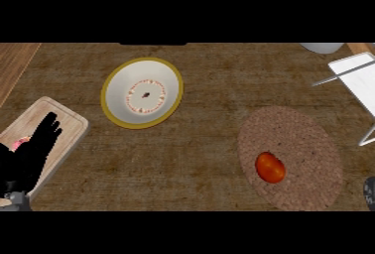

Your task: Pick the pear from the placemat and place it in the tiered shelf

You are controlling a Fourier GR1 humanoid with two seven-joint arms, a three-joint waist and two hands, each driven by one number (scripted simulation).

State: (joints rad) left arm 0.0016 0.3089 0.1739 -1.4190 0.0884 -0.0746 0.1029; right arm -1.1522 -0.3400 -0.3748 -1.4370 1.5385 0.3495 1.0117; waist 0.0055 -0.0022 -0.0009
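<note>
- The pear (pixel 270 167), orange-red and egg-shaped, lies on its side on the round woven placemat (pixel 307 144), toward the mat's lower left part
- The left hand (pixel 29 154) shows at the view's left edge over a wooden cutting board (pixel 62 116), fingers straight and pointing up and away, holding nothing; the pear is well apart from those fingers, far off to their right
- Of the right hand (pixel 370 192) only a dark sliver shows at the right edge, so whether its fingers are open cannot be told; the pear lies near it, to its left and slightly farther up the counter
- The white tiered shelf (pixel 359 79) stands beyond the mat at the upper right
- A yellow-rimmed plate (pixel 141 92) sits between board and mat
- Judged by its look, the pear is light, stiff and smooth-skinned, likely to roll; fingers and thumb would best close across its widest middle
</note>
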